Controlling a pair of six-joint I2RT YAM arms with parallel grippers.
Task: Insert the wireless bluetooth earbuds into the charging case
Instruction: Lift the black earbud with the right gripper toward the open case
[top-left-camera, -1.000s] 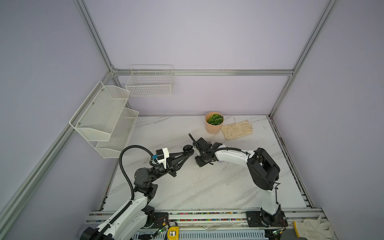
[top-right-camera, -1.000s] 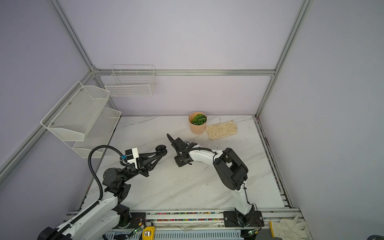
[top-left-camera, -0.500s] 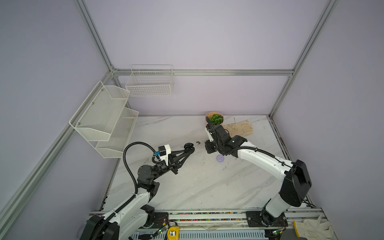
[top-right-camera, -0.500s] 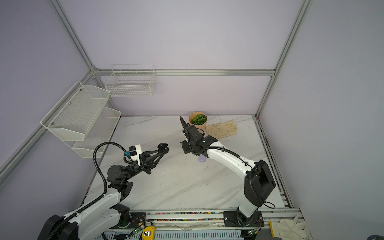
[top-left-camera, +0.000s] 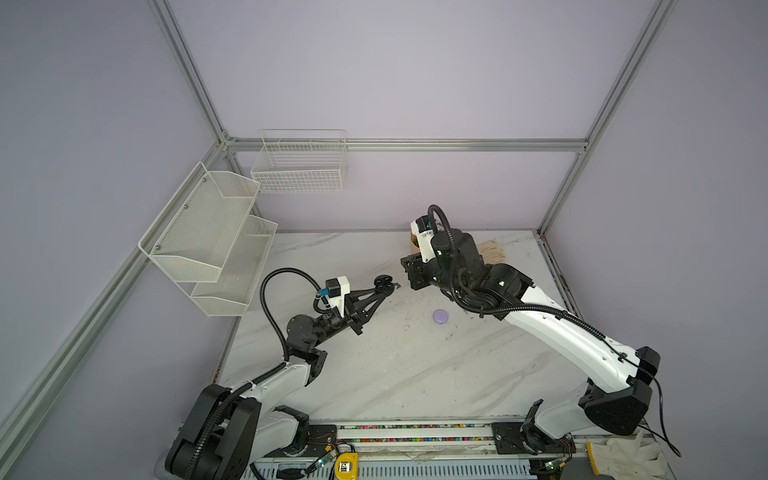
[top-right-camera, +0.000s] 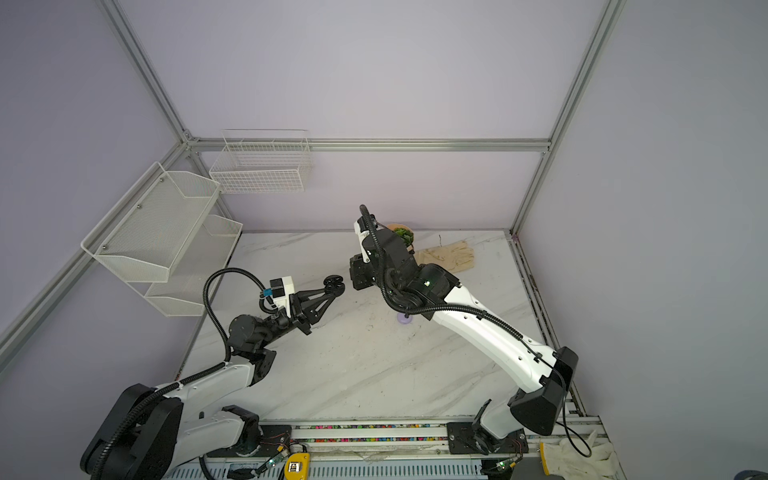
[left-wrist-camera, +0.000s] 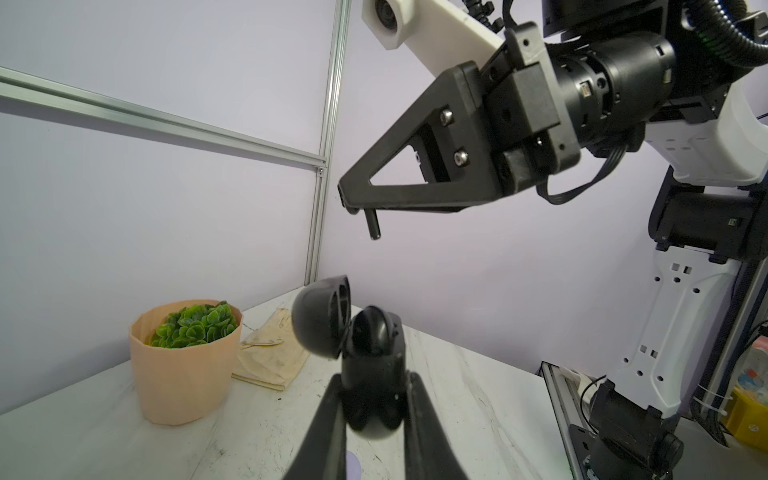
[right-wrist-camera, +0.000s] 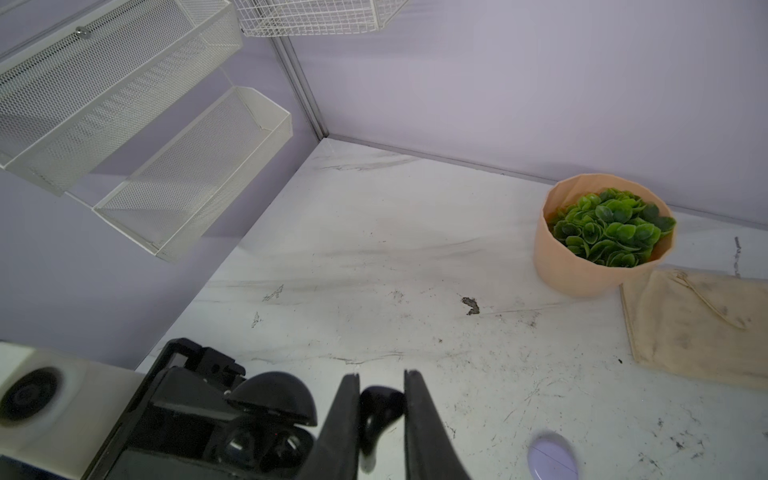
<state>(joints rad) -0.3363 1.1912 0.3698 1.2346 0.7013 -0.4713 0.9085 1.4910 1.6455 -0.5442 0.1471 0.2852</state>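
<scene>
The right gripper (right-wrist-camera: 381, 376) pinched the black earbud (right-wrist-camera: 379, 409), likely light and slippery, by its head, stem free, while the left gripper (left-wrist-camera: 374, 395) clamped the open case (left-wrist-camera: 318, 322).

The near half of the table (top-left-camera: 395, 374) lay bare, free for either arm. Mid-table a lilac case (top-left-camera: 440, 316) sat by the right arm (top-left-camera: 552, 332). Far right, a plant pot (right-wrist-camera: 582, 266) and cloth pouch (right-wrist-camera: 698, 324) stood beside each other (no way through). Mesh shelves (top-left-camera: 208, 232) overhung the left edge; a wire basket (top-left-camera: 299, 166) hung on the far wall. A narrow gap separated the open black case (left-wrist-camera: 370, 361) in the left gripper (left-wrist-camera: 374, 386) from the black earbud (right-wrist-camera: 380, 411) in the right gripper (right-wrist-camera: 381, 374).
</scene>
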